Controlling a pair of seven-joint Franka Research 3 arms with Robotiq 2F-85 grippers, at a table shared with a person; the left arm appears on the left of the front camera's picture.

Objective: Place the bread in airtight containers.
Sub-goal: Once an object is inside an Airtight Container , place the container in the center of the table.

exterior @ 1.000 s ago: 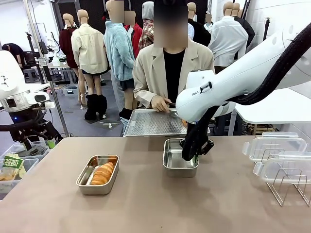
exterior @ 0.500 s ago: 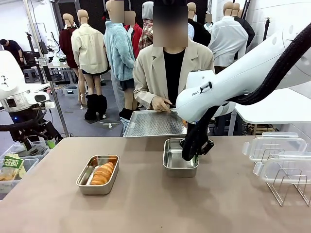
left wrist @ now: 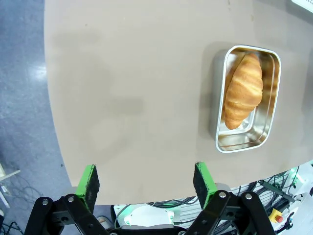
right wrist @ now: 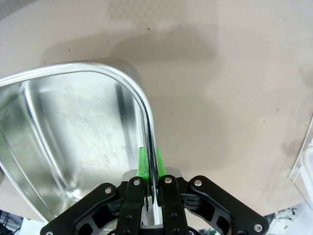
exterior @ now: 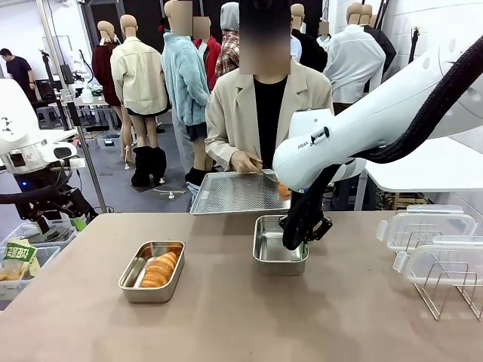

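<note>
Keeping right fingers point(right wrist: 149, 164) clamped on the rim of the empty steel box point(exterior: 272, 237) mid-frame, left fingers point(left wrist: 145, 180) wide and empty. Newly glimpsing, seemingly, the second croissant point(exterior: 283, 190) at the right edge of the tray point(exterior: 226, 192), awaiting this box (first croissant point(exterior: 160, 269) already boxed, lower left).

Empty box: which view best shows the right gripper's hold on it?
Right wrist view: the right gripper is shut on the empty box's wall, one pad each side. The front view shows the gripper low at that wall, contact hidden. The left wrist view looks at the other box.
</note>
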